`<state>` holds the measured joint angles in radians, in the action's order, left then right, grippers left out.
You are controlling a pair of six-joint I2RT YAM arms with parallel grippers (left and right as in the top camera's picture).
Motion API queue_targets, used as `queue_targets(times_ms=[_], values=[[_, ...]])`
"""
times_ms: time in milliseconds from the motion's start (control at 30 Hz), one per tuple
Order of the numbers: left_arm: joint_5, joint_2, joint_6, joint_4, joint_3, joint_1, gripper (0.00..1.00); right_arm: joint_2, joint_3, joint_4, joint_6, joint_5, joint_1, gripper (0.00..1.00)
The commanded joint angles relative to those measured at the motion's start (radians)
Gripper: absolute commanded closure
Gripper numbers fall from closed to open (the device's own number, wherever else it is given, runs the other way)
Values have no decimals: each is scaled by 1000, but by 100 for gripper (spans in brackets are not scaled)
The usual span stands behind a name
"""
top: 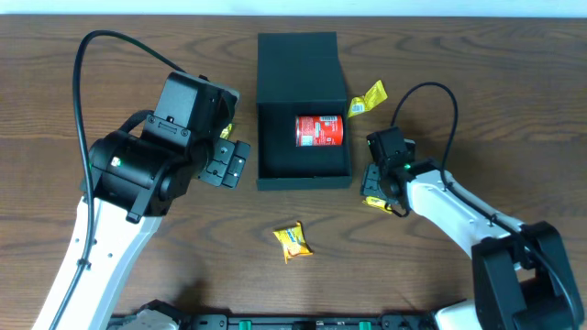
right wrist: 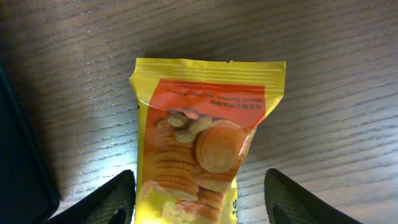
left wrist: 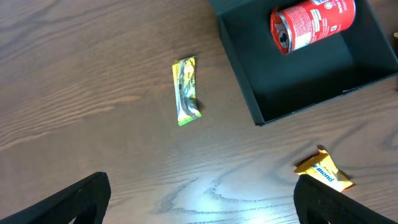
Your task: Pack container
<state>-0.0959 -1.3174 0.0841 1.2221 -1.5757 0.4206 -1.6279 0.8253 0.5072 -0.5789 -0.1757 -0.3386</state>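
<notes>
The container [top: 298, 69], a dark box, lies open mid-table with its lid flap folded back. A red can [top: 319, 130] rests on its side inside. My right gripper [top: 375, 191] is just right of the box, low over a yellow biscuit packet [right wrist: 205, 143]. Its jaws are open and straddle the packet; the left finger is close against the packet's edge, the right finger [right wrist: 298, 199] stands apart. My left gripper [top: 229, 163] hovers left of the box, wide open with nothing between its fingers. A green-yellow packet [left wrist: 186, 91] lies on the wood ahead of it.
Another yellow packet [top: 367, 99] lies right of the box's back corner. One with blue print [top: 293, 241] lies in front of the box, close to my left gripper's right finger [left wrist: 336, 202] in the left wrist view. The container's wall [right wrist: 18, 162] stands just left of my right gripper.
</notes>
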Motion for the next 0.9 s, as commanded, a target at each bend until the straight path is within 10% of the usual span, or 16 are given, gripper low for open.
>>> queue_targets(times_ms=[0,867], values=[[-19,-6,14,0,-11,-2,5,-7,6,-4,-20,0,5,39],[-18,-34,13,0,-11,-2,5,-5,58,47,-15,27,5,64]])
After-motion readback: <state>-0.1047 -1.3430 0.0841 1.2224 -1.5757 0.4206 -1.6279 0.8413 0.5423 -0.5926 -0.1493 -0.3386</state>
